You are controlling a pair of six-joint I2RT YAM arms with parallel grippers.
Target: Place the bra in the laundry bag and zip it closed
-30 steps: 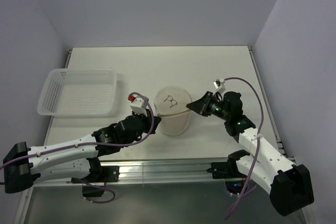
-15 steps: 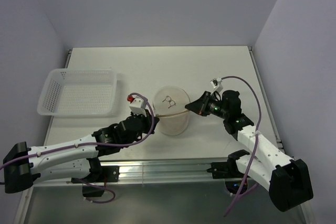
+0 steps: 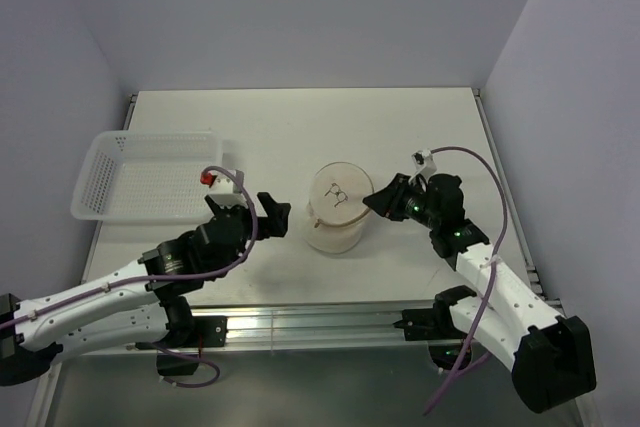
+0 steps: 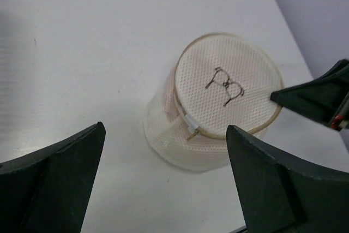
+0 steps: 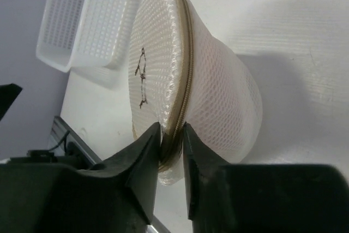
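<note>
On the desk [image 3: 420, 127], from the top cam, the laundry bag [image 3: 334, 212] sits near the middle, tilted, with the basket [image 3: 150, 177] well off to its left. My left jaws are spread open just beside the bag and not touching it. My right jaws are on its rim on the other side.

Left wrist cam: nothing between my left jaws. The bag lies beyond them, with a little white pull tab [image 4: 191, 125] sticking off the rim on my side.

Right wrist cam: my right jaws are slightly open astride the rim, right on the zip [image 5: 184, 64], which looks shut along the stretch I can see. I can't pick out the bra itself, just a peachy tint through the mesh, so I reckon it's inside.

Feels like the tail end of zipping. If any gap's left (can't tell), the left jaws need to pinch that tiny tab and run it round while the right steadies the rim.
</note>
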